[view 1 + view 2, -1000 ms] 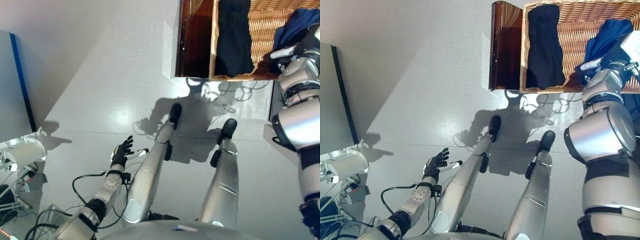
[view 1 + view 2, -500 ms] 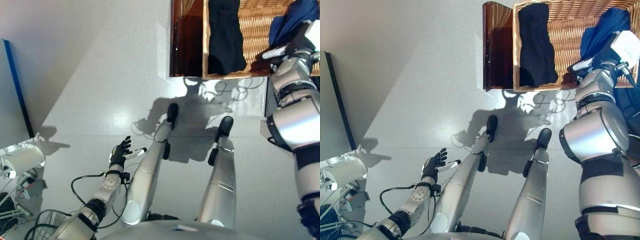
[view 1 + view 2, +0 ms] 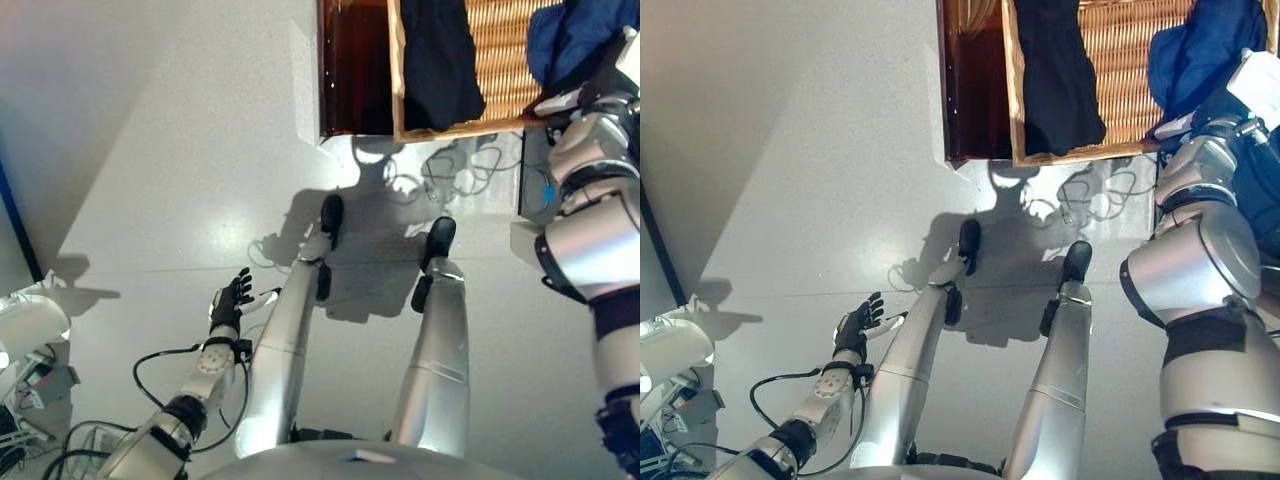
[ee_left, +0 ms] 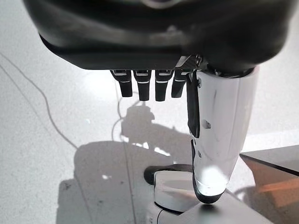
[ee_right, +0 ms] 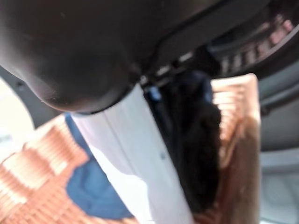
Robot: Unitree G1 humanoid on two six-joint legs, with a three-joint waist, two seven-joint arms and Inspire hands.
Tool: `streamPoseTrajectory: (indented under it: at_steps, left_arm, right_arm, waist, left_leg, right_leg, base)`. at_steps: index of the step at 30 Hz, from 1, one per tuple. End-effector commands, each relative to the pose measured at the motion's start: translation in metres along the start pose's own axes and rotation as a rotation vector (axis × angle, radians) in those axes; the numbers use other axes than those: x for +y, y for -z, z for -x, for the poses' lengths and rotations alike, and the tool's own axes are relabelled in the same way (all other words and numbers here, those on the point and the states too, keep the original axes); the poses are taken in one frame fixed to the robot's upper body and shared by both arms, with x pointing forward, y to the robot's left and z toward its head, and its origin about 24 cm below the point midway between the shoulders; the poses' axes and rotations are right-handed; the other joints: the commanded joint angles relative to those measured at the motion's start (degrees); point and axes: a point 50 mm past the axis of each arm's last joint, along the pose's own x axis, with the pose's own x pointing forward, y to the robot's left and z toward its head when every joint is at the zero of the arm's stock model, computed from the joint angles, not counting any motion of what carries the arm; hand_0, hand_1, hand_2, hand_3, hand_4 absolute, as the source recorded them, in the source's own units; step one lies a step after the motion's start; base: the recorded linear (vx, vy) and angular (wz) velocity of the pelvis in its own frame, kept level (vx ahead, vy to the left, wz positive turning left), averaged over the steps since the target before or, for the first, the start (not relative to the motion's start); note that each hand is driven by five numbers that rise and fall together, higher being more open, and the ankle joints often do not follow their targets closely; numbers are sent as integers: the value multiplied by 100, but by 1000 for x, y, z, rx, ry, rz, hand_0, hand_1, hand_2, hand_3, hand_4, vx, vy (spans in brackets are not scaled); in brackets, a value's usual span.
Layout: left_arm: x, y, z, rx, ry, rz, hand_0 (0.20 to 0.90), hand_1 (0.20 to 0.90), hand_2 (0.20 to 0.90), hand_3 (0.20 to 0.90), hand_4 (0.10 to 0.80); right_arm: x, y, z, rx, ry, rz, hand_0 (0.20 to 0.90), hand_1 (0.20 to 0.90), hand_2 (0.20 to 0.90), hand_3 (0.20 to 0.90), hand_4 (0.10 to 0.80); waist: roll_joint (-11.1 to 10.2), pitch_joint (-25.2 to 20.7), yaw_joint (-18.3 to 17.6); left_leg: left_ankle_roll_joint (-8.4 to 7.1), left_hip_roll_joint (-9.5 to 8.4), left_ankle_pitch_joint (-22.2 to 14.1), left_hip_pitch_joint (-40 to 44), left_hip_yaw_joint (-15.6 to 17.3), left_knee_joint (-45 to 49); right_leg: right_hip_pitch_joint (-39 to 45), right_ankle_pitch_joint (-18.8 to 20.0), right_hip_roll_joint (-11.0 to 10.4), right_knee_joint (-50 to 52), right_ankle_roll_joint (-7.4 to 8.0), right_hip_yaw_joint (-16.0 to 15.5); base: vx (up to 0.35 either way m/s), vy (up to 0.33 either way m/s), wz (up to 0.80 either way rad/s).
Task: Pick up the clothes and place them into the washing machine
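The wicker basket (image 3: pixel 450 128) rests on the dark brown box (image 3: pixel 355 70) at the top of the eye views. A black garment (image 3: pixel 440 60) lies inside along its left side, and a blue garment (image 3: pixel 560 35) lies bunched at its right. My right hand (image 3: pixel 602 86) reaches into the basket against the blue garment, with its white thumb (image 5: pixel 131 154) stretched out. The right wrist view shows the blue cloth (image 5: pixel 88 191) and the black garment (image 5: pixel 196 140) just past the hand. My left hand (image 3: pixel 228 300) hangs open and empty over the floor at the lower left.
A dark-fronted unit (image 3: pixel 535 185) stands at the right, just below the basket. A white device (image 3: pixel 25 325) and loose cables lie at the lower left. Grey floor (image 3: pixel 180 150) spreads to the left of the box.
The camera has shifted, so the basket and box now sit further left and higher in the picture. My right hand stays at the blue garment. My left hand stays open over the floor.
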Motion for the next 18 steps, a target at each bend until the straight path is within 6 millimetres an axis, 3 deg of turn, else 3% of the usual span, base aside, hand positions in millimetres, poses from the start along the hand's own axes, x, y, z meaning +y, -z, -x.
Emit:
streamPoseTrajectory:
  at_steps: [1, 2, 3, 4, 8, 13, 15, 18]
  left_arm:
    - [24, 24, 14, 60, -108, 42, 900, 900, 900, 900, 800]
    - [25, 23, 13, 60, -111, 45, 900, 900, 900, 900, 800]
    - [26, 23, 13, 60, -116, 51, 900, 900, 900, 900, 800]
    - [26, 23, 13, 60, -116, 51, 900, 900, 900, 900, 800]
    - [23, 19, 9, 50, -124, 51, 900, 900, 900, 900, 800]
    - [24, 16, 6, 45, -130, 36, 900, 900, 900, 900, 800]
    - [18, 10, 2, 25, -117, 37, 900, 900, 900, 900, 800]
    - [15, 2, 1, -13, -85, 29, 900, 900, 900, 900, 800]
  right_arm:
    - [-69, 9, -25, 26, 207, 63, 576, 576, 576, 576, 569]
    - [-68, 6, -24, 19, 202, 58, 453, 453, 453, 453, 480]
    - [-69, 0, -24, 5, 206, 52, 247, 247, 247, 247, 333]
    - [-69, 0, -24, 5, 206, 52, 200, 200, 200, 200, 300]
    - [-61, -22, -18, -47, 198, -6, 200, 200, 200, 200, 300]
    - [-52, -27, -15, -58, 166, -24, 200, 200, 200, 200, 300]
    - [-49, -19, -16, -14, 146, -55, 200, 200, 200, 200, 300]
    - [-60, -15, -20, -19, 161, -8, 200, 200, 200, 200, 300]
  waist:
    - [214, 92, 152]
    - [215, 88, 177]
    - [223, 84, 200]
    - [224, 83, 199]
    - [261, 78, 266]
    - [274, 87, 307]
    - [280, 61, 314]
    - [340, -24, 437]
  left_leg:
    - [-603, 162, -576, -22, 159, 306]
    - [-604, 153, -528, -28, 154, 224]
    - [-604, 138, -482, -60, 155, 179]
    - [-604, 138, -480, -60, 155, 177]
    - [-582, 123, -274, -57, 75, -242]
    - [-583, 99, -194, 7, 37, -349]
    - [-579, 82, -173, 44, 38, -390]
    - [-571, 42, -124, 87, 42, -444]
  right_leg:
    - [164, -235, 226, 104, -680, -251]
    - [172, -207, 217, 47, -681, -281]
    - [152, -168, 222, 17, -675, -292]
    - [151, -167, 222, 16, -675, -292]
    - [121, -93, 187, -273, -634, -282]
    - [155, -88, 192, -295, -649, -284]
    - [195, -103, 180, -306, -657, -291]
    - [221, -97, 143, -299, -659, -297]
  base:
    - [0, 0, 0]
    - [0, 0, 0]
    - [0, 0, 0]
    - [0, 0, 0]
    - [-3, -4, 2]
    - [1, 1, -1]
    - [0, 0, 0]
    - [0, 0, 0]
